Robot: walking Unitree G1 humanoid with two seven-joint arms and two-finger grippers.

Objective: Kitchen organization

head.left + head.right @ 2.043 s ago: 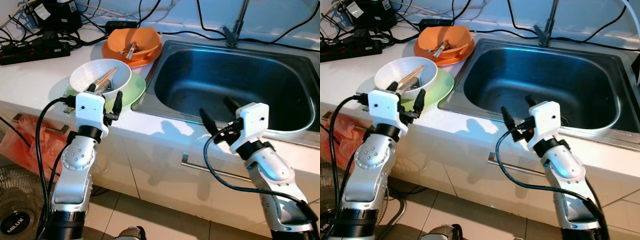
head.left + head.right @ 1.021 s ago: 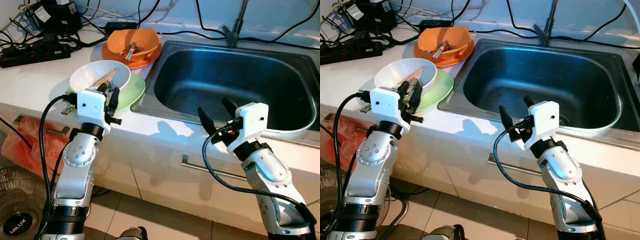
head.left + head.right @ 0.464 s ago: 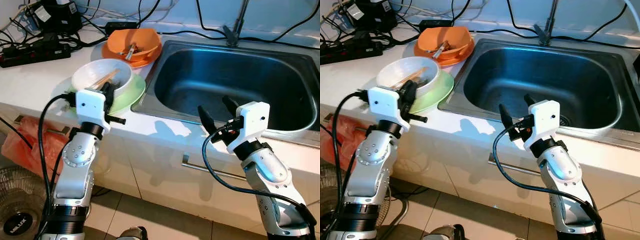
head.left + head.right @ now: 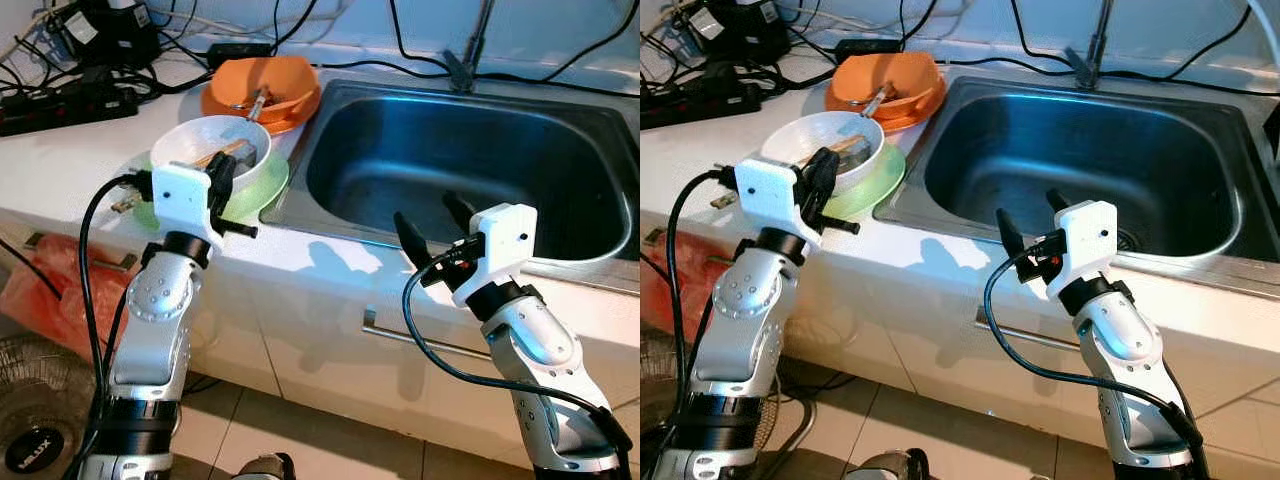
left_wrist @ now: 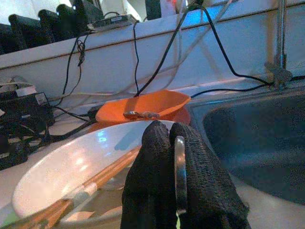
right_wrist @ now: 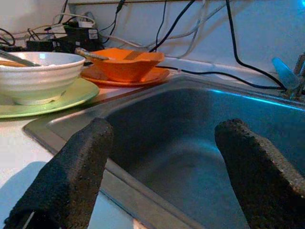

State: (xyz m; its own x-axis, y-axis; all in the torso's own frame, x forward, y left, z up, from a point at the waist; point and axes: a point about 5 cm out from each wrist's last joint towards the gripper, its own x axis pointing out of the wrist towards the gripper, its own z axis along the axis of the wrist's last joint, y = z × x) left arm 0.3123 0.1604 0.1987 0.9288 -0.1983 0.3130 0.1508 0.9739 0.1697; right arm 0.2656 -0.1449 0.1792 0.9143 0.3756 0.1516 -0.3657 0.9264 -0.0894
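White bench (image 4: 70, 160) runs along the wall ahead of you; your left end effector (image 5: 176, 176) is clamped on the near rim of the white bowl (image 4: 215, 145), chopsticks (image 5: 95, 179) inside, atop a green plate (image 4: 262, 185). Your right end effector (image 6: 167, 162) hovers open at the sink's (image 4: 450, 160) near edge. An orange bowl (image 4: 265, 80) sits farther back.

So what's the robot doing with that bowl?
The left claw is pinched shut on the rim of the white bowl, which has chopsticks in it and sits over a green plate beside the sink. The right claw hangs open at the sink's front edge. An orange bowl waits farther back on the counter.
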